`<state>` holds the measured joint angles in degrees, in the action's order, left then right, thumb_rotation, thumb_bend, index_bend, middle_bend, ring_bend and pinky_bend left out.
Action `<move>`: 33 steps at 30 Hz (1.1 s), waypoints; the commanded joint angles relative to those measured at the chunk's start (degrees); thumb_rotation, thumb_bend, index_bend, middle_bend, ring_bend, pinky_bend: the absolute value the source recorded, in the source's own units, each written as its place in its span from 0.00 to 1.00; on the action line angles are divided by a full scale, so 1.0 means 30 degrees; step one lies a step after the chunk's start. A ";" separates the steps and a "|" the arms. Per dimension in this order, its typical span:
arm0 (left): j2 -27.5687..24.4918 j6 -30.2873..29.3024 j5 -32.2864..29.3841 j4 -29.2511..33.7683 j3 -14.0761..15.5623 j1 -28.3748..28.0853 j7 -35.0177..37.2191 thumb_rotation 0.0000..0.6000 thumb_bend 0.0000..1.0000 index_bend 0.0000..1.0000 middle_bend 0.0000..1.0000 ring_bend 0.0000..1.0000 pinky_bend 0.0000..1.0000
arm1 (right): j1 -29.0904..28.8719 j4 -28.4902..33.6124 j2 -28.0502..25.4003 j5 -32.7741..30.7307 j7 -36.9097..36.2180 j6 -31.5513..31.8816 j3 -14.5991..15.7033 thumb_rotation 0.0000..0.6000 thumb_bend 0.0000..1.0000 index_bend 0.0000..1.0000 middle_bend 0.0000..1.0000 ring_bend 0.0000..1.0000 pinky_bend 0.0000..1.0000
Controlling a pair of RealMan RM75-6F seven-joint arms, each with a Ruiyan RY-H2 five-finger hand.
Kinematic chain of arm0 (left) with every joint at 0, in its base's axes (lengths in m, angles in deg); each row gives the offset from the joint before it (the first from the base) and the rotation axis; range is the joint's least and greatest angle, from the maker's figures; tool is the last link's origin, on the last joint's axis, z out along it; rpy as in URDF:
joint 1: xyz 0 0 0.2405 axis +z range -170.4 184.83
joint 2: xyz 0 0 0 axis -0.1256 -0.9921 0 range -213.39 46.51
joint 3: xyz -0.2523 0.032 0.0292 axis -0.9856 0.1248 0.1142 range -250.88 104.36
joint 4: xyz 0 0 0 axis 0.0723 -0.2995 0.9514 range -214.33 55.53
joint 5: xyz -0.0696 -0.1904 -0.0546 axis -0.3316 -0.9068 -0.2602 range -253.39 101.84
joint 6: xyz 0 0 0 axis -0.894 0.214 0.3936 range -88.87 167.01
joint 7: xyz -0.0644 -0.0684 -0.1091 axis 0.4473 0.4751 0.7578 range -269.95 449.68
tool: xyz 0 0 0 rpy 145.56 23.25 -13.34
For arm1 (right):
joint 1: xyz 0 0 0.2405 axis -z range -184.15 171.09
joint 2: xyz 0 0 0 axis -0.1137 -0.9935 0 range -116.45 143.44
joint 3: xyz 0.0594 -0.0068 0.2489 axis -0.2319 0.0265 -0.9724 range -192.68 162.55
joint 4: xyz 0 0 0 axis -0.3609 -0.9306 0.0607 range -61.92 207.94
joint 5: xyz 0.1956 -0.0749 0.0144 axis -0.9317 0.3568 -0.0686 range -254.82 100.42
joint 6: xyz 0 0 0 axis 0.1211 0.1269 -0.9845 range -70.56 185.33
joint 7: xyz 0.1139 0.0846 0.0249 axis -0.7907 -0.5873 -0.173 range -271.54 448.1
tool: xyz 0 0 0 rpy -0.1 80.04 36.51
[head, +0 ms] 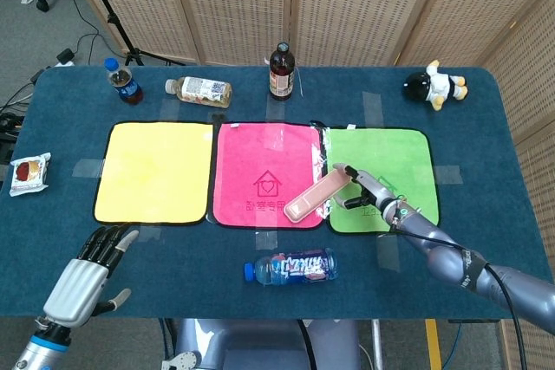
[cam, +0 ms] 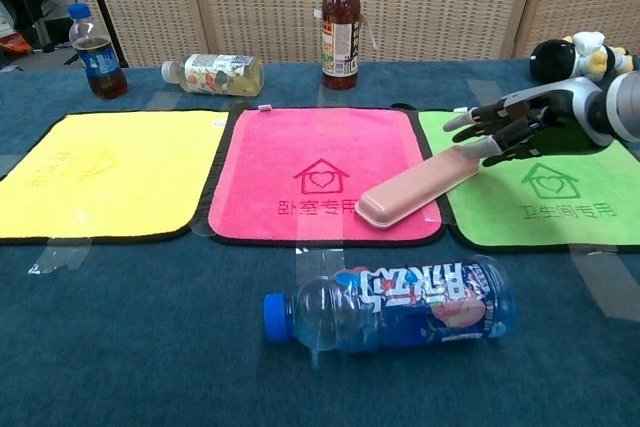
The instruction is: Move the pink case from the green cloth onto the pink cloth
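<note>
Right hand [cam: 525,125] low over the table, fingers [cam: 478,117] partly curled; left hand [head: 87,272] idle, fingers extended.

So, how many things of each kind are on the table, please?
Cloths: 3 (yellow, pink cloth, green cloth)
Bottles: 4 ()
Pink case: 1
Plush toy: 1
Snack packet: 1
Total: 10

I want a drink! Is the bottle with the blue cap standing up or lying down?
Lying down. The blue-capped bottle rests on its side on the table, cap pointing left.
</note>
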<state>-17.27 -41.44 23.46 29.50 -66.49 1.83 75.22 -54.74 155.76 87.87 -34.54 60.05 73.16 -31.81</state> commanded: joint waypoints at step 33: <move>-0.0067 0.0033 0.0402 0.0117 0.0210 0.0016 0.0152 1.00 0.21 0.00 0.00 0.00 0.02 | 0.0436 0.4988 -0.3529 -0.0943 0.1294 0.3880 0.0882 1.00 0.52 0.06 0.00 0.00 0.00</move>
<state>-17.48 -41.36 24.66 29.87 -65.87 1.89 75.65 -54.86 168.34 78.48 -38.38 64.10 83.13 -28.78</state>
